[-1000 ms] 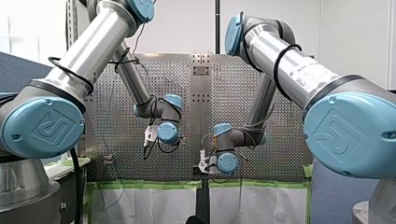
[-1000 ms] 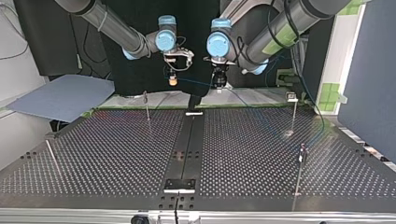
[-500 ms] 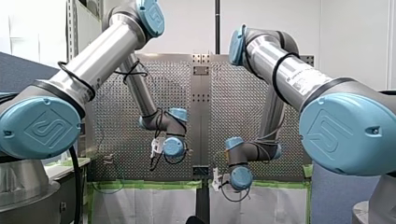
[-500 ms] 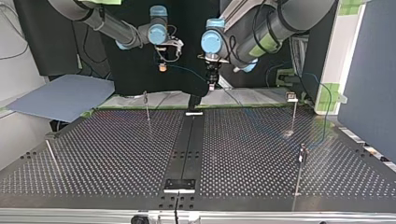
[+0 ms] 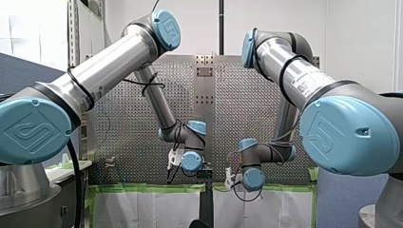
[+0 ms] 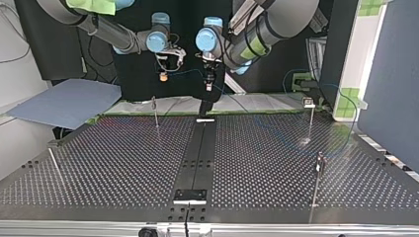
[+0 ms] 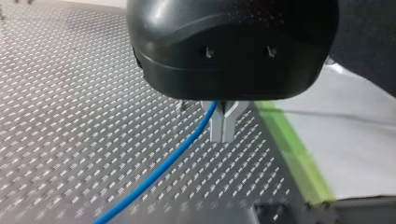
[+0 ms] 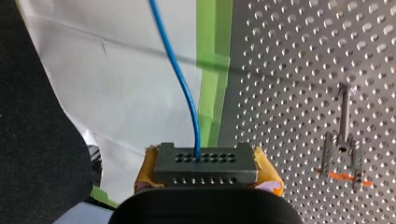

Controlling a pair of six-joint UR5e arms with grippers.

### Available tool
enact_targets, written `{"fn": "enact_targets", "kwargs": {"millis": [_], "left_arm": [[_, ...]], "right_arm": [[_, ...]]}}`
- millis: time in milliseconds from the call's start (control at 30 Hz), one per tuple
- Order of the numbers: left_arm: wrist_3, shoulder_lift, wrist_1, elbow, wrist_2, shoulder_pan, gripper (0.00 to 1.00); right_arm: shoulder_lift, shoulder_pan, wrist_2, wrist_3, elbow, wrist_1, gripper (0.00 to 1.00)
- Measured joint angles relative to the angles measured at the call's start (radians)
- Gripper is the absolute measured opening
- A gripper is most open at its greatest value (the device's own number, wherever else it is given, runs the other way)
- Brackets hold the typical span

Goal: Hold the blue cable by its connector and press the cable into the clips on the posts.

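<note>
Left wrist view — blue cable inside left gripper

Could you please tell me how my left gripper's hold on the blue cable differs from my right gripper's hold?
My left gripper has light grey fingers, while my right gripper has yellow pads. The left gripper pinches the blue cable directly, whereas the right gripper clamps the dark connector that the cable leaves. Both are shut on the same cable, above the perforated table.
</note>
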Motion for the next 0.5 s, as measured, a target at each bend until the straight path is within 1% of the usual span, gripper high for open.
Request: {"fn": "enact_targets", "kwargs": {"millis": [133,233,367,433,500], "left_arm": [[0.001,-0.037,-0.024,0.037,-0.01,-0.037,0.0],[0.001,-0.062,-0.029,0.062,-0.011,-0.053,0.0],[0.0,-0.096,-0.032,0.096,-0.01,-0.062,0.0],[-0.001,-0.115,-0.033,0.115,-0.011,-0.065,0.0],[-0.003,-0.132,-0.033,0.132,-0.011,-0.064,0.0]], "right_arm": [[-0.004,-0.036,-0.026,-0.008,0.0,0.001,0.0],[-0.005,-0.061,-0.049,-0.012,0.001,0.002,0.0],[-0.005,-0.095,-0.082,-0.017,0.001,-0.001,0.0],[-0.006,-0.113,-0.099,-0.027,0.0,-0.008,0.0],[-0.006,-0.129,-0.109,-0.034,0.0,-0.016,0.0]]}}
